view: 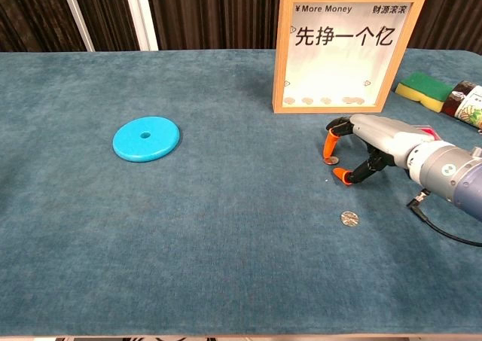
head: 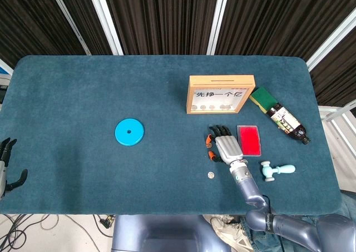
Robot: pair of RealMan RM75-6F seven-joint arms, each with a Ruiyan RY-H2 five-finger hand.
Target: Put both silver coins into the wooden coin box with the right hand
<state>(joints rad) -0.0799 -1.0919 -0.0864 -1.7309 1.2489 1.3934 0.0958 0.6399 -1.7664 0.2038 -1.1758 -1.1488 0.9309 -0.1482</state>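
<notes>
The wooden coin box (head: 221, 94) (view: 346, 47) stands upright at the back right, with several coins showing behind its window. One silver coin (view: 331, 160) lies on the cloth right under an orange fingertip (view: 329, 152) of my right hand (head: 225, 147) (view: 384, 141). The thumb tip (view: 340, 177) sits a little nearer me, so the coin lies between the two and nothing is held. The second silver coin (head: 211, 174) (view: 349, 217) lies loose, nearer the front edge. My left hand (head: 6, 166) hangs off the table's left edge with fingers apart.
A blue disc (head: 129, 132) (view: 146, 138) lies left of centre. Right of my right hand are a red flat case (head: 250, 139), a green-yellow sponge (head: 262, 99) (view: 425, 90), a dark bottle (head: 286, 122) lying down and a light blue tap-shaped piece (head: 276, 170).
</notes>
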